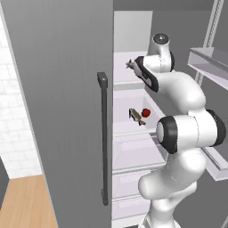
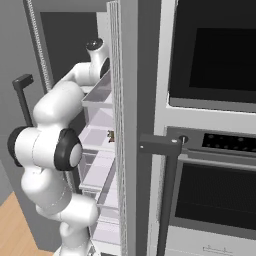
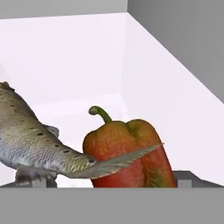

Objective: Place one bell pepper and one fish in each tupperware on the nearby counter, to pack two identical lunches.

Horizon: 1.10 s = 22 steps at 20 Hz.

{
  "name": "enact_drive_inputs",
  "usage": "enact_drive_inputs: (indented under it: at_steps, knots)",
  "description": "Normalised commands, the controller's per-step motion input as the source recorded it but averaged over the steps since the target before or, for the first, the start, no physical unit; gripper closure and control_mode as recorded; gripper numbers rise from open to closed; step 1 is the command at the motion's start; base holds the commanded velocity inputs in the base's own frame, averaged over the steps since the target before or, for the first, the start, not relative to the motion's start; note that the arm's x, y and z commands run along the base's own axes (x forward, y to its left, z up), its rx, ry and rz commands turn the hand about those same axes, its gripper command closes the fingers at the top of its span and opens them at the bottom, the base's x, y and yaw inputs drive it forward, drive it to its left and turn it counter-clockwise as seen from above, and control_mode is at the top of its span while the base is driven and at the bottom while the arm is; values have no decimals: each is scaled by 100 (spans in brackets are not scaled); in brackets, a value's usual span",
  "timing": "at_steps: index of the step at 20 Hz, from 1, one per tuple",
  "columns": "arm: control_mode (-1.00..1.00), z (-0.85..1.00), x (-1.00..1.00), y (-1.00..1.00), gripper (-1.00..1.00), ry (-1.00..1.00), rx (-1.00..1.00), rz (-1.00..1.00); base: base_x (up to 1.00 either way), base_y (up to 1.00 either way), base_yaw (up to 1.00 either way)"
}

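**Arm reaches into the open fridge, hand spread wide before a fish and a pepper**

In the left base view, a strip of white tiled wall [image 1: 11,111] and a corner of wooden floor [image 1: 26,202] sit at the far left. Next comes the grey fridge door [image 1: 58,111] with its long dark handle [image 1: 103,138]. Right of the door the white fridge interior opens up. On the upper shelf a fish [image 1: 132,65] lies just beside the arm's wrist. On the shelf [image 1: 127,127] below it, a second fish [image 1: 136,116] lies close beside a red bell pepper [image 1: 146,112]; whether the two touch cannot be told at this size. The white arm [image 1: 187,133] rises from the lower right, bends at a dark-ringed elbow and folds back leftward, so that its forearm and wrist point into the upper shelf.

In the right base view the arm stands at the left, doubled over the same way, its wrist leaning in past the door's edge. An oven [image 2: 210,125] fills the right side.

In the hand view, the fish [image 3: 39,146] lies at the left with its tail fin stretched rightward across the front of the bell pepper [image 3: 127,153], which stands upright with its curved stem on top. The two fingertips [image 3: 186,178] show low at either side, far apart; the hand is spread fully and grips nothing.
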Motion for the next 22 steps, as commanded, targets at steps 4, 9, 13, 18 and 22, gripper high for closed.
enact_drive_inputs:
  at_steps: [4, 9, 13, 18, 22]
  knots:
    - [-100, -28, 31, -1, 100, 0, 0, 0, 0, 0, 0]
    - [-100, -18, 18, 0, 100, 0, 0, 0, 0, 0, 0]
    - [-100, -7, -7, 0, 100, 0, 0, 0, 0, 0, 0]
    - [-100, -3, -100, 29, 100, -2, -1, 8, 0, 0, 0]
    - [-100, 0, -100, 75, 100, -5, -13, 20, 0, 0, 0]
